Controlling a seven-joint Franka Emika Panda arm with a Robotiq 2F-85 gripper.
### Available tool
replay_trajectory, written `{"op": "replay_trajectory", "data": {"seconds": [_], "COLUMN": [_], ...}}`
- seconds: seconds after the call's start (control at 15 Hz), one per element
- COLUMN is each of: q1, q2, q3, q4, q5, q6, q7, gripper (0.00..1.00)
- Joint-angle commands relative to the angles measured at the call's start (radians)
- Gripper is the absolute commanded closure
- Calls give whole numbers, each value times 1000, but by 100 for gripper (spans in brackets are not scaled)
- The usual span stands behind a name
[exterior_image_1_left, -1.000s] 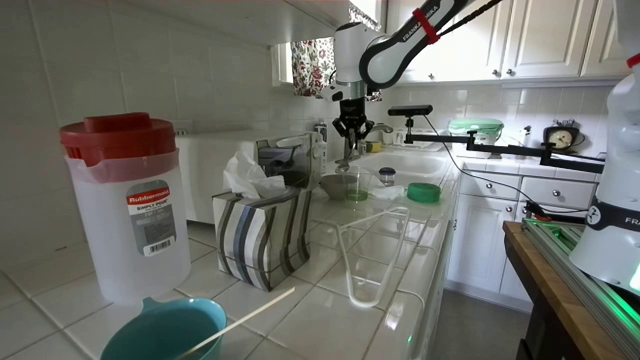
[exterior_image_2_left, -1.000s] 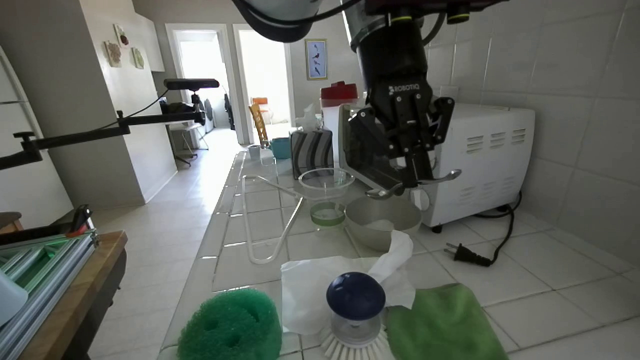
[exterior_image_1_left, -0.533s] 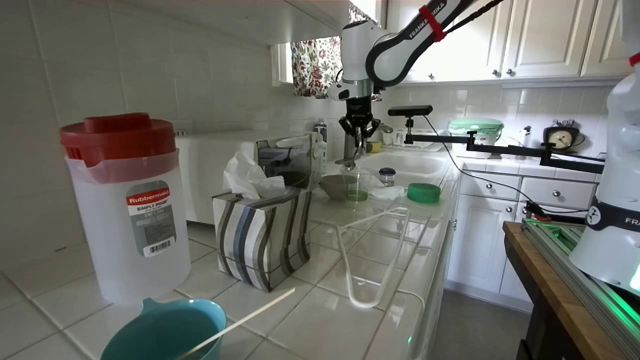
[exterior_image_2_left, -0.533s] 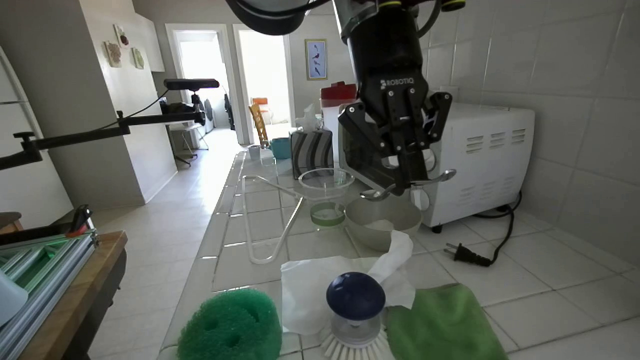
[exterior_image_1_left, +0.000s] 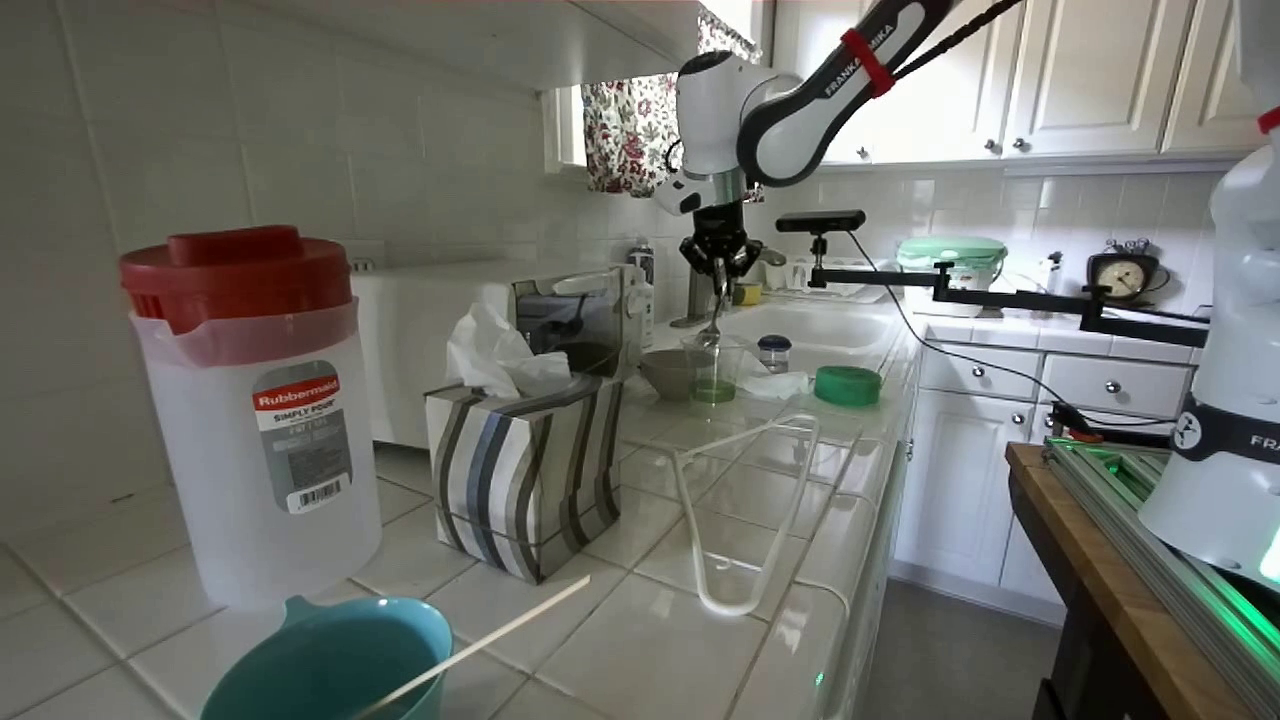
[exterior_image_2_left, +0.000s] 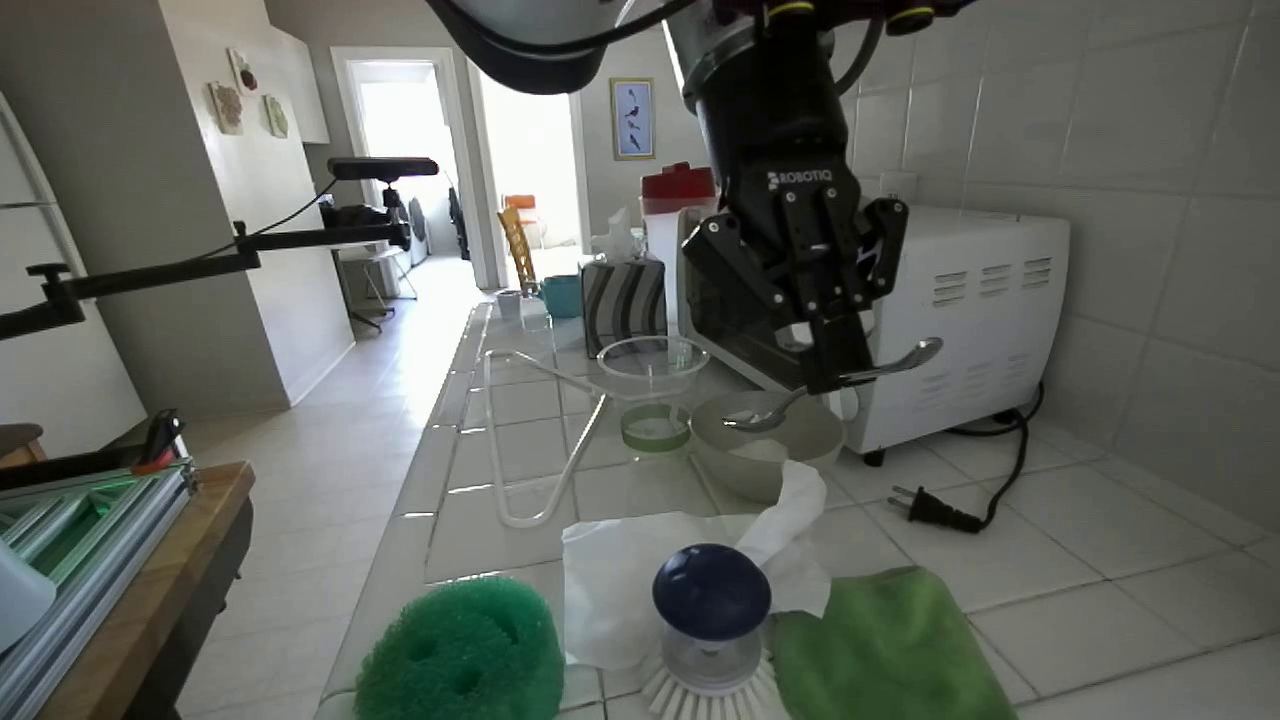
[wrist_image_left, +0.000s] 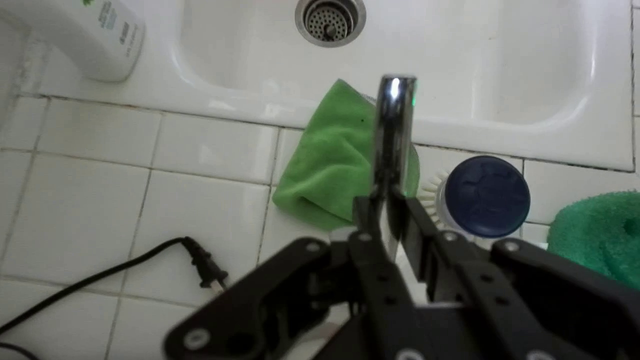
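Note:
My gripper (exterior_image_2_left: 838, 380) is shut on a metal spoon (exterior_image_2_left: 762, 418) and holds it above the counter. The spoon slants, its bowl end low and its handle end higher, in an exterior view. In the wrist view the shiny handle (wrist_image_left: 395, 132) sticks out past the fingertips, while the spoon's bowl end is hidden. Below the spoon stands a beige bowl (exterior_image_2_left: 735, 475) with something pale inside. Beside that is a clear plastic cup (exterior_image_2_left: 650, 392), green at its bottom. Seen in an exterior view, the spoon tip overlaps the cup's rim (exterior_image_1_left: 712, 342); whether they touch I cannot tell.
A white toaster oven (exterior_image_2_left: 970, 320) stands behind the gripper, its plug (exterior_image_2_left: 940, 510) loose. Near the sink (wrist_image_left: 440, 65) lie a green cloth (wrist_image_left: 330, 160), a blue-topped brush (wrist_image_left: 487, 196) and a green scrubber (exterior_image_2_left: 465, 650). A white wire frame (exterior_image_1_left: 730, 606) and tissue box (exterior_image_1_left: 525, 480) are farther along.
The spoon has tilted, its bowl end dropping and its handle end rising. The gripper has shifted slightly sideways, and its hold is unchanged. Other things on the counter stay put.

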Motion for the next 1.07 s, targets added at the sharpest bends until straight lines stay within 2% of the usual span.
{"op": "replay_trajectory", "data": {"seconds": [0.0,1.0], "q1": [25,89], "q2": [26,66], "q3": [-12,24], "q4": [23,59], "q5": [-108,-373], "q6": [-2,-33], "q7": [66,221], "gripper": [95,95]}}
